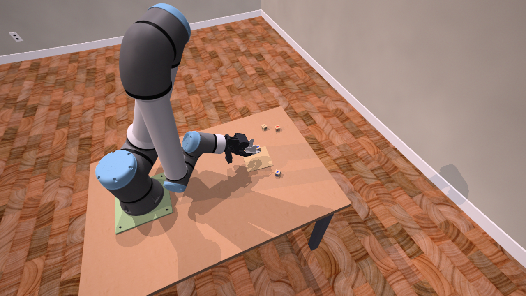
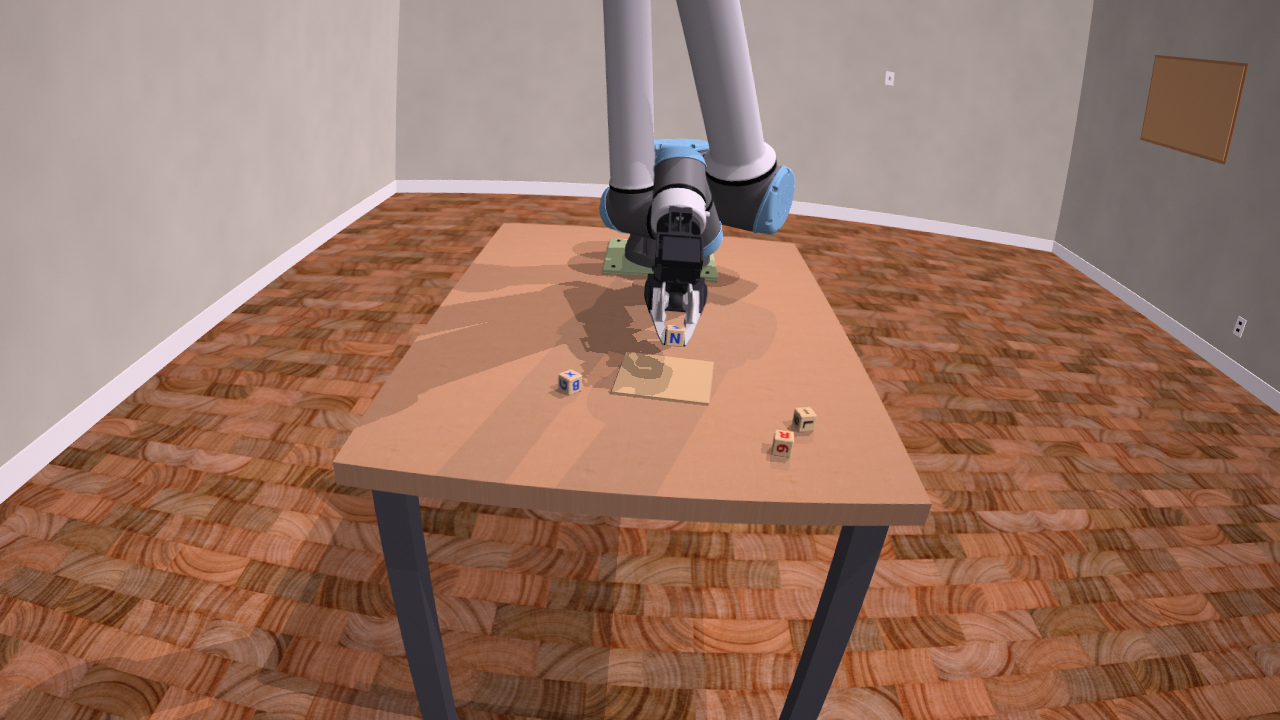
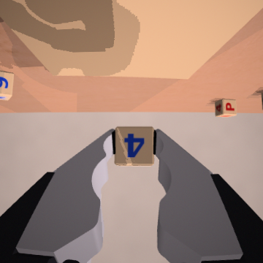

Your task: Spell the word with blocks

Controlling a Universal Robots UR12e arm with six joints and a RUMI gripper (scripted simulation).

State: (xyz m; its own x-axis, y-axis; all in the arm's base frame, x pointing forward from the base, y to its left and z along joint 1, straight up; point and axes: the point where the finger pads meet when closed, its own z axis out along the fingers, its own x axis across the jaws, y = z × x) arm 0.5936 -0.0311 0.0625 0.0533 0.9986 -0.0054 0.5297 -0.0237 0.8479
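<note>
My gripper (image 3: 135, 131) is shut on a wooden block with blue letters (image 3: 134, 145). It holds the block in the air above the near edge of the tan mat (image 1: 258, 158), fingers pointing nearly level. The held block (image 2: 674, 336) shows an N toward the exterior camera and a 4 toward the wrist camera. The mat (image 2: 663, 378) has no block on it. A blue-lettered block with X on top (image 1: 277, 172) lies on the table right beside the mat; it also shows in the exterior view (image 2: 570, 382). Two more blocks, one red-lettered (image 1: 277, 128) and one dark-lettered (image 1: 264, 127), lie off the mat at the far side.
The red-lettered block (image 2: 781, 443) and the dark-lettered block (image 2: 803, 419) sit close together near one table edge. The arm's green base plate (image 1: 141, 206) is at the other end of the table. The arm casts broad shadows over the mat and table.
</note>
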